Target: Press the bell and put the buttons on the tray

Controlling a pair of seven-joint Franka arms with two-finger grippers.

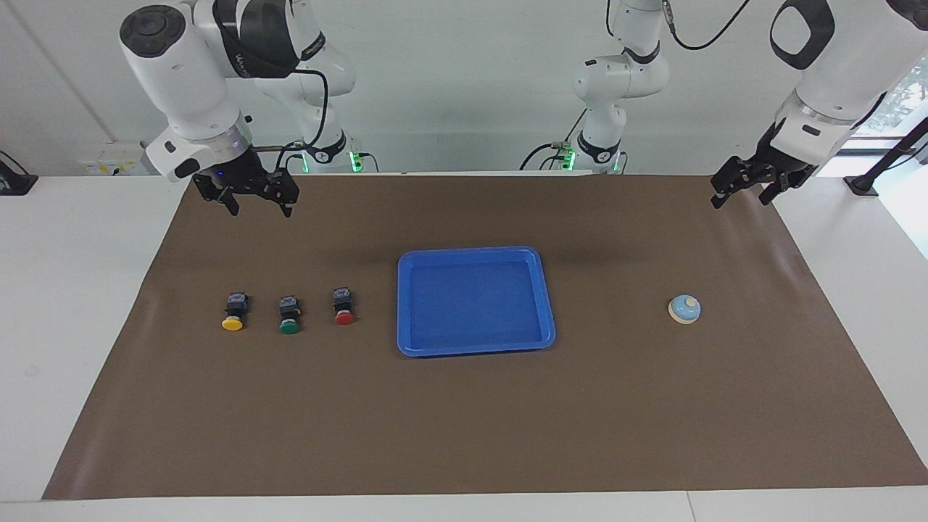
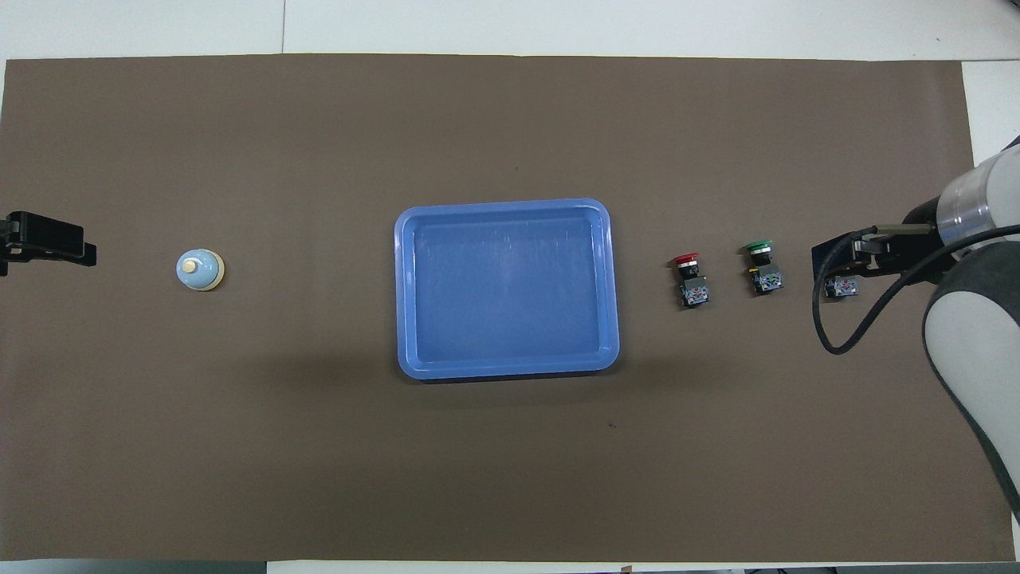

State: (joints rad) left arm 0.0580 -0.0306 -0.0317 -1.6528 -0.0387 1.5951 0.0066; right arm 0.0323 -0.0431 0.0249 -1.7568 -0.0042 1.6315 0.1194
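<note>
Gleaming smooth, rounded-rim plastic tray (image 1: 475, 257) sits beside domed bell (image 1: 684, 309).

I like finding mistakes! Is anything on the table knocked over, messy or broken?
Nothing looks broken or spilled. One small oddity: the yellow button, green button and red button all lie tipped on their sides in a neat row, caps pointing away from the robots. The tray sits flat with nothing in it, and the bell stands upright.
</note>
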